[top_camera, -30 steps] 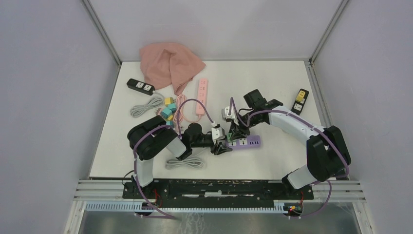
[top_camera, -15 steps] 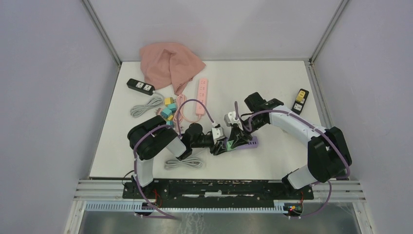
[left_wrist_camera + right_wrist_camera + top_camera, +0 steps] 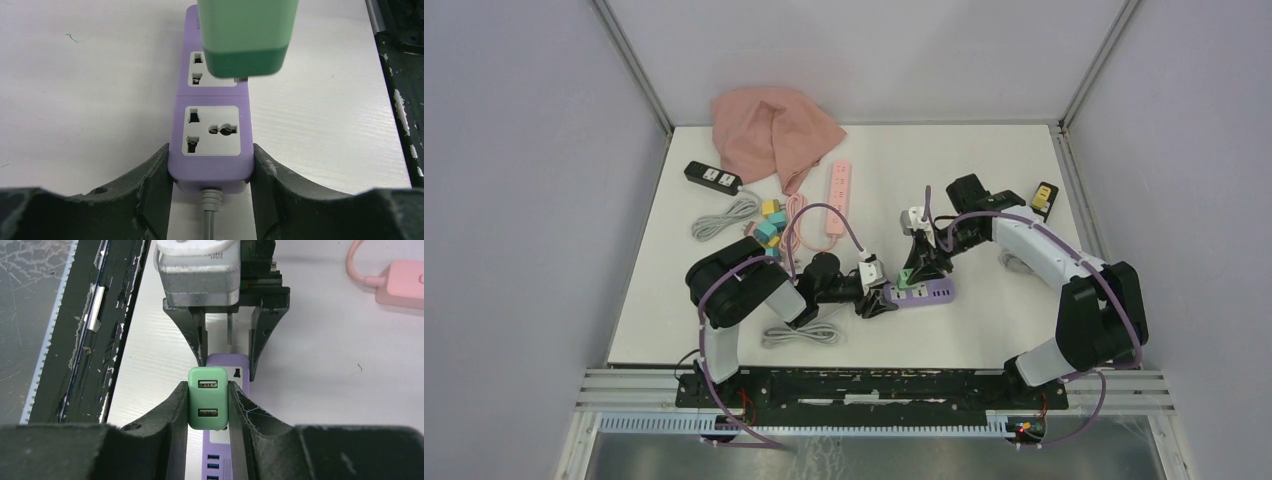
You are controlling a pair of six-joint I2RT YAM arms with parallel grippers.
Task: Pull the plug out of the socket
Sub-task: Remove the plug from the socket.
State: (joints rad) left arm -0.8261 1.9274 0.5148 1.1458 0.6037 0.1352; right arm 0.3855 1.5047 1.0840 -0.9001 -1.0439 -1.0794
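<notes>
Left gripper (image 3: 210,167) is clamped on the cord end of the purple plastic power strip (image 3: 212,131). The right gripper (image 3: 208,402) is pinched tight on the mint-green charger plug (image 3: 247,30) with its two USB ports, right over the strip's second outlet. Nearby are a pink power strip (image 3: 838,190), a black one (image 3: 712,177), two grey coiled cables (image 3: 802,335) and a crumpled pink cloth (image 3: 774,130).
</notes>
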